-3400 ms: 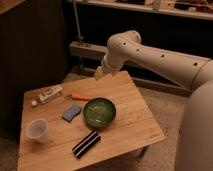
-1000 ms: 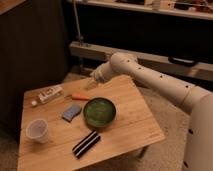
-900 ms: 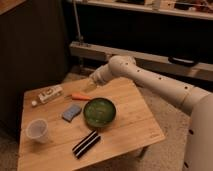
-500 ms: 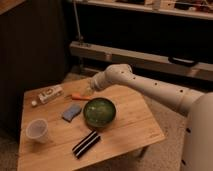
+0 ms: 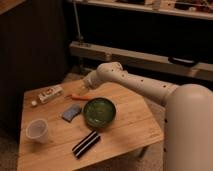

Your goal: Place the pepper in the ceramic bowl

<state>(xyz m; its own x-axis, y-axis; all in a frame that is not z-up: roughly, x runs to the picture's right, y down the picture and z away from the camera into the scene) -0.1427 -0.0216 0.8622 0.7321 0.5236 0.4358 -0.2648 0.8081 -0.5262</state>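
Observation:
The orange-red pepper (image 5: 78,97) lies on the wooden table (image 5: 130,125), just left of the far rim of the green ceramic bowl (image 5: 99,112). My gripper (image 5: 85,91) reaches down from the white arm but is still well above the table, over the pepper's right end, behind the bowl. The bowl looks empty.
A blue sponge (image 5: 71,113) lies left of the bowl. A translucent plastic cup (image 5: 37,130) stands at the front left. A white box-like item (image 5: 49,94) lies at the far left. A black-and-white striped object (image 5: 86,143) lies near the front edge.
The arm has swung down and to the left, bringing the gripper from above the table's far side down closer to the pepper. The table's objects have not moved.

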